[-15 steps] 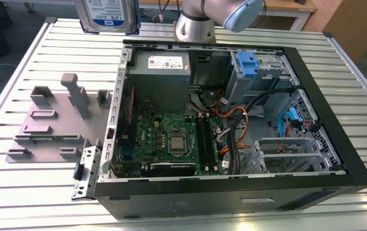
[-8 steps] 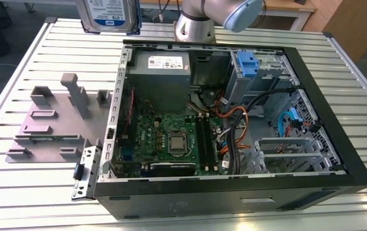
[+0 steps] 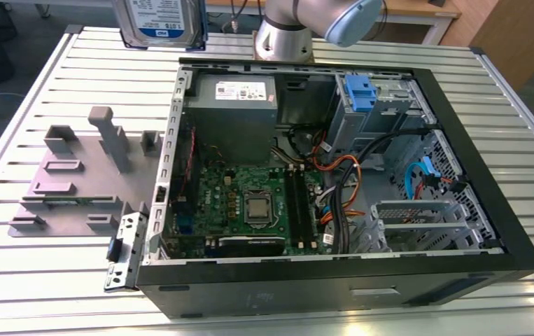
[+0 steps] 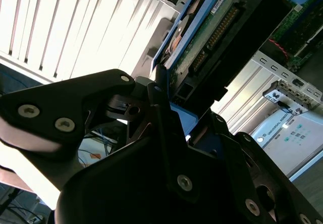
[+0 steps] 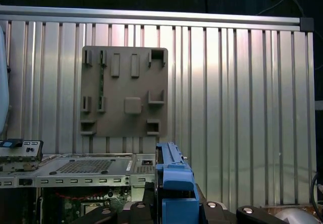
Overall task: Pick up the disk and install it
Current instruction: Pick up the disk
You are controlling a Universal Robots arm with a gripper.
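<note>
Slatted table (image 3: pixel 61 77), open computer case (image 3: pixel 341 287). Gripper (image 5: pixel 176 210) clamps disk (image 3: pixel 162 24), high in exterior view's upper left, likely to clear the walls.

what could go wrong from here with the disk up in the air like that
1. The gripper holds the disk high over the slatted table; a slip could drop it on the grey fixture plate.
2. Loose orange and blue cables cross the open computer case and might snag it.
</note>
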